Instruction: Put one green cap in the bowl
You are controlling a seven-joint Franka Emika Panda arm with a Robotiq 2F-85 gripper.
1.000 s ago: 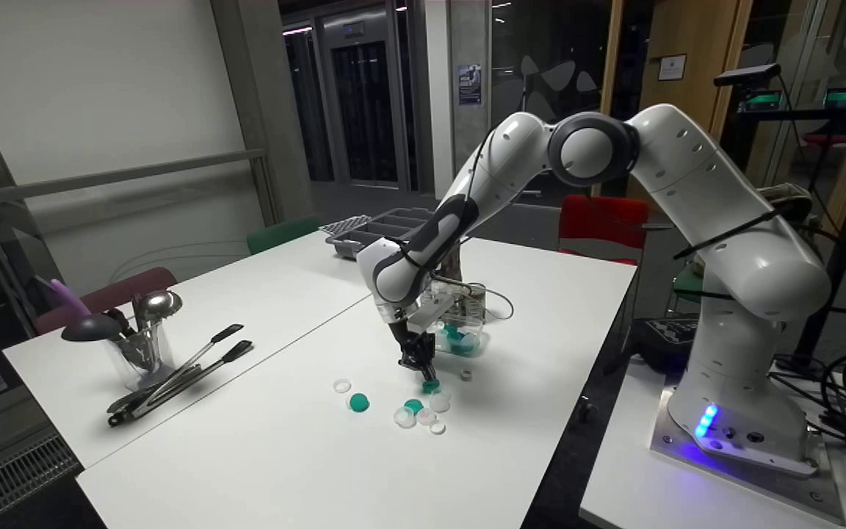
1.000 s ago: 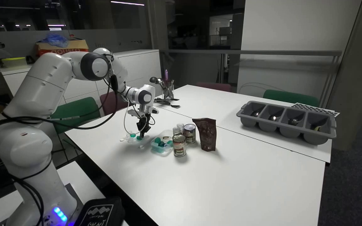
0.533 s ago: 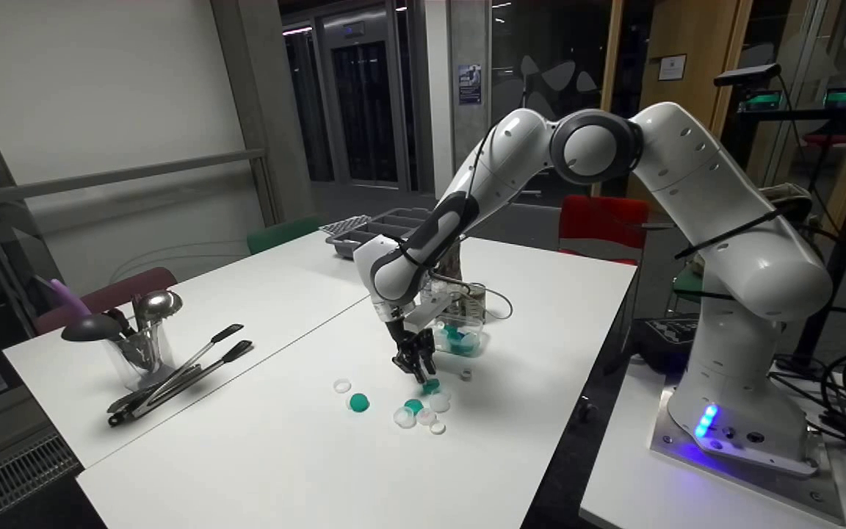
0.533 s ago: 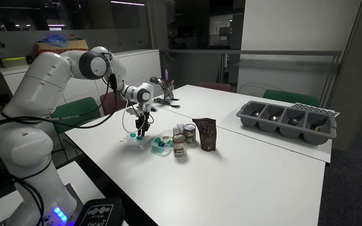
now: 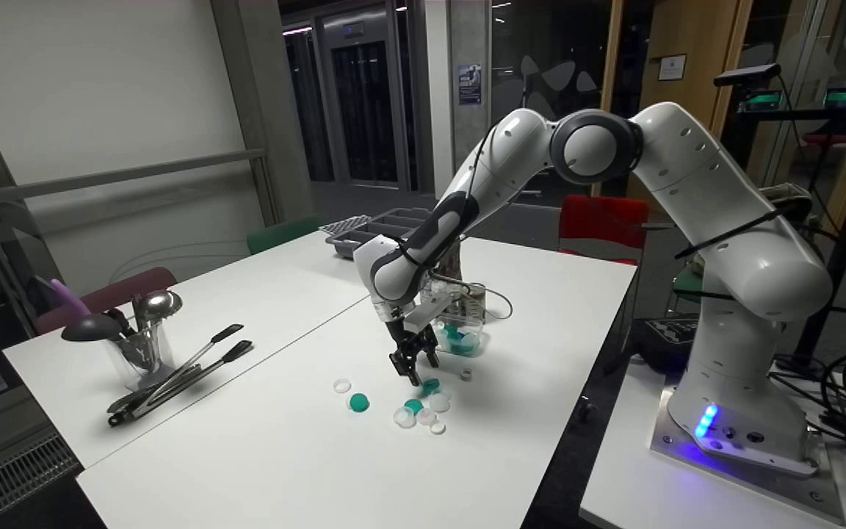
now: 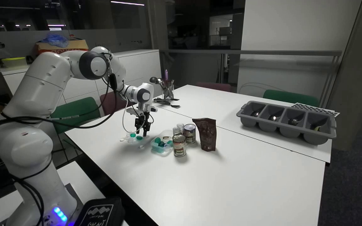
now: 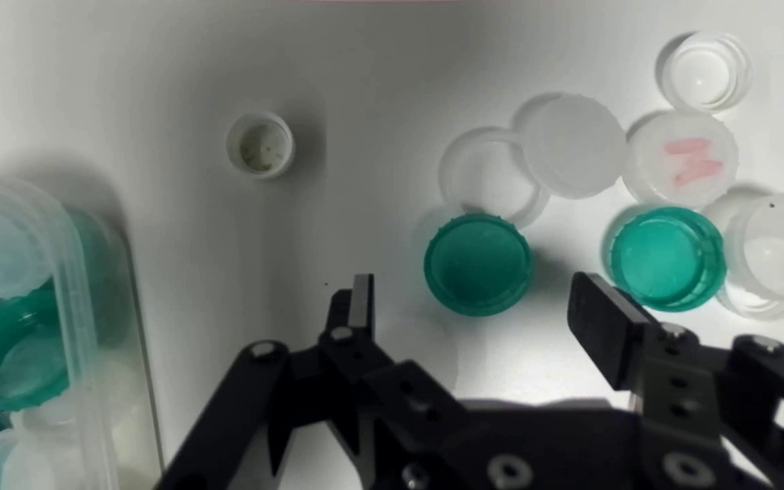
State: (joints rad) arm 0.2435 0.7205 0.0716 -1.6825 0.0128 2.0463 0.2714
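My pincer [image 7: 475,309] stands wide and empty.
In my wrist view a green cap [image 7: 478,265] shows between its jaws, near the bowl [image 7: 76,320], outside it; probably light, stiff plastic (slick, perhaps), best pinched across its ridged sides.

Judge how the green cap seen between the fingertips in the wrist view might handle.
The green cap looks like moulded plastic, so probably light and fairly stiff. Not standing on edge, it would likely slide rather than roll.

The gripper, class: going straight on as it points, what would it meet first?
Probably the green cap just below it; the open gripper may straddle that, though, and reach the table first. Depth is unclear.
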